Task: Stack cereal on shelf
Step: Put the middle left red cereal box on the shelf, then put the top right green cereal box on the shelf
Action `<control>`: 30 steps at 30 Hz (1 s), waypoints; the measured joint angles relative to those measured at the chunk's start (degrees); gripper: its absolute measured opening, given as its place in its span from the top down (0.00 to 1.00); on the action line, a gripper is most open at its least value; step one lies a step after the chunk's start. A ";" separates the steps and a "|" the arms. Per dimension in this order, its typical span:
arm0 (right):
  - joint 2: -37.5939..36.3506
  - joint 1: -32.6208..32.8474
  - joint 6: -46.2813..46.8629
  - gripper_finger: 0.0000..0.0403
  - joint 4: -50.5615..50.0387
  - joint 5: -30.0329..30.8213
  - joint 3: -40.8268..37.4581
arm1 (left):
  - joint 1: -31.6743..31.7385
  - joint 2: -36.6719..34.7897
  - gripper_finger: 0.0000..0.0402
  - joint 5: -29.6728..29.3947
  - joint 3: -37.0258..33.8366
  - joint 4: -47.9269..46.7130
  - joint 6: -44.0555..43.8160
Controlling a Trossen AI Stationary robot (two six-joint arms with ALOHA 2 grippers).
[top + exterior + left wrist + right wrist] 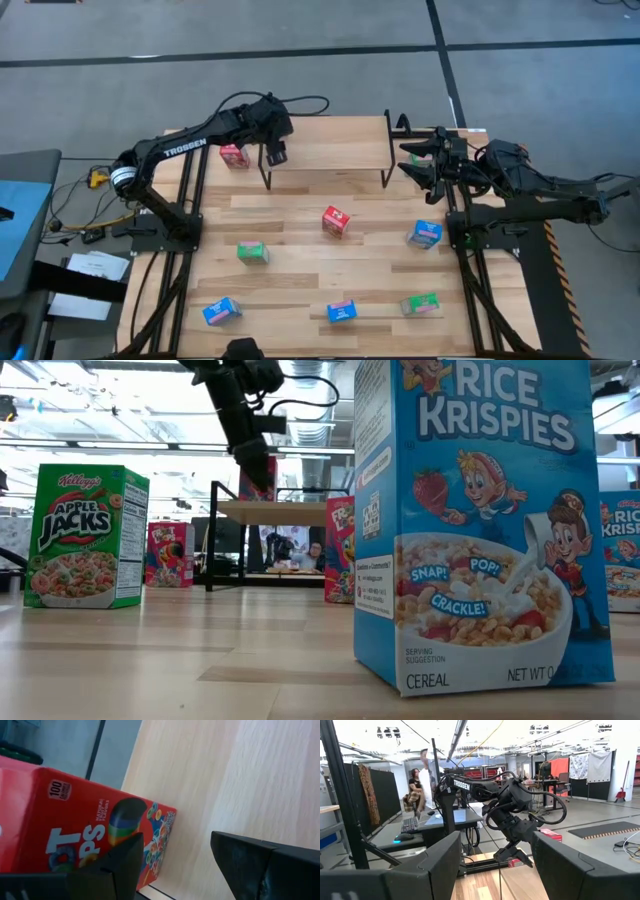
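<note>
Counted on the counter [300,280]: three blue cereal boxes [222,311], three red cereal boxes [170,555], two green cereal boxes [252,252] plainly seen, and one shelf [330,150].

Blue Krispies box [480,520] up close, green Apple Jacks [85,537] left, red boxes [168,555] by shelf [270,512], arm [240,410] above.

Red, blue, green cereal [336,222]; light-wood shelf [330,142]
</note>
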 joint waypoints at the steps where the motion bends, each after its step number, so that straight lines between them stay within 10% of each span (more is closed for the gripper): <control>1: 0.01 0.00 0.00 0.34 0.00 0.00 0.00 | -0.02 0.00 0.44 0.04 0.00 0.04 0.00; 30: -0.02 -3.95 -7.95 0.34 2.52 13.62 0.00 | -8.48 -0.28 0.44 2.19 7.84 -3.71 -7.17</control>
